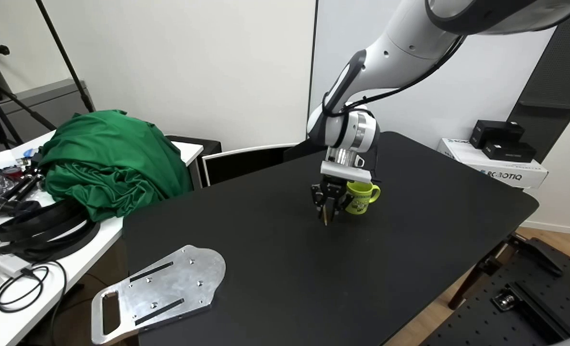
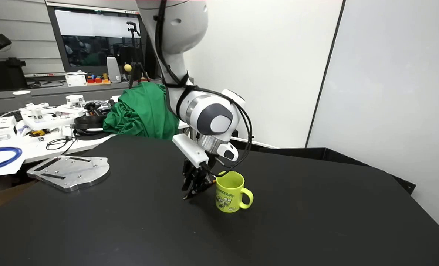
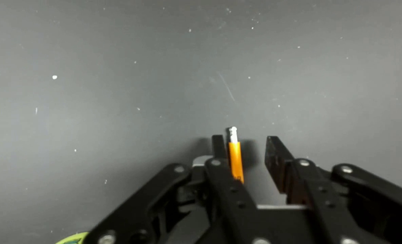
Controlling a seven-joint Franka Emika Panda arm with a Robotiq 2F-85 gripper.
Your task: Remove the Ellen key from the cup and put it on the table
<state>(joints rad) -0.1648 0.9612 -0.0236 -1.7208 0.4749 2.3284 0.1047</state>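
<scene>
Gripper [image 3: 246,146] spread, Ellen key [image 3: 235,159] in its gap | cup [image 2: 226,195] just beside | roomy table [image 2: 315,221] around both, edges well apart

In an exterior view I'm seeing the cup [image 1: 360,199] standing just right of the claw [image 1: 327,217], blocking a sideways pass there. Beyond it, bare bench [image 1: 438,221] is running out to the right edge. To the left and near, I'm finding open room until the metal plate [image 1: 172,286], which is overhanging the left edge. The arm [image 1: 400,62] is filling the space above the claw. In the wrist view the orange Ellen key [image 3: 236,159] is sitting between the fingers [image 3: 275,152], nearer the left one, leaving a gap on its right.
</scene>
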